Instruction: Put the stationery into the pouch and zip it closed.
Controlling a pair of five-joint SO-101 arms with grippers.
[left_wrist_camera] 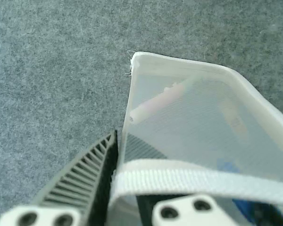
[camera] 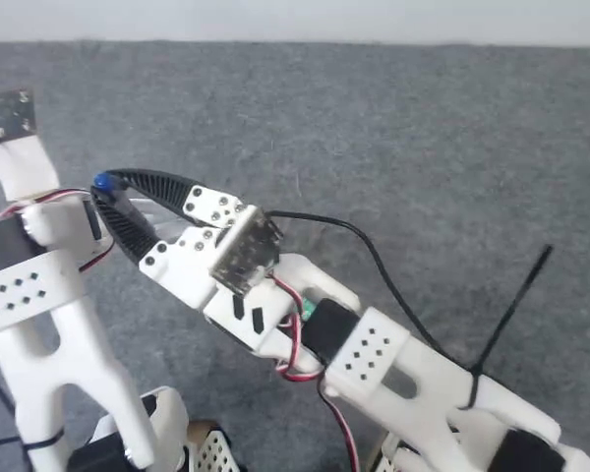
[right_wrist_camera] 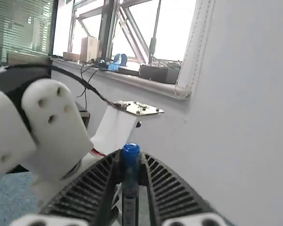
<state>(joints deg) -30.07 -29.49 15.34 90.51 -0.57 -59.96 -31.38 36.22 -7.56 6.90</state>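
Observation:
The white mesh pouch hangs open-edged over the grey carpet, its white band pinched in my left gripper, which is shut on it. Inside the mesh lie a pale pink stick, a yellowish item and something blue. My right gripper is shut on a blue-capped pen that stands upright between its black ribbed fingers. From above, the right gripper reaches left across the table with the pen's blue cap at its tip, right beside the left arm.
Grey carpet covers the table, open at the back and right. A black cable runs along the right arm and a black zip tie sticks up from it. A white wall and a window stand behind.

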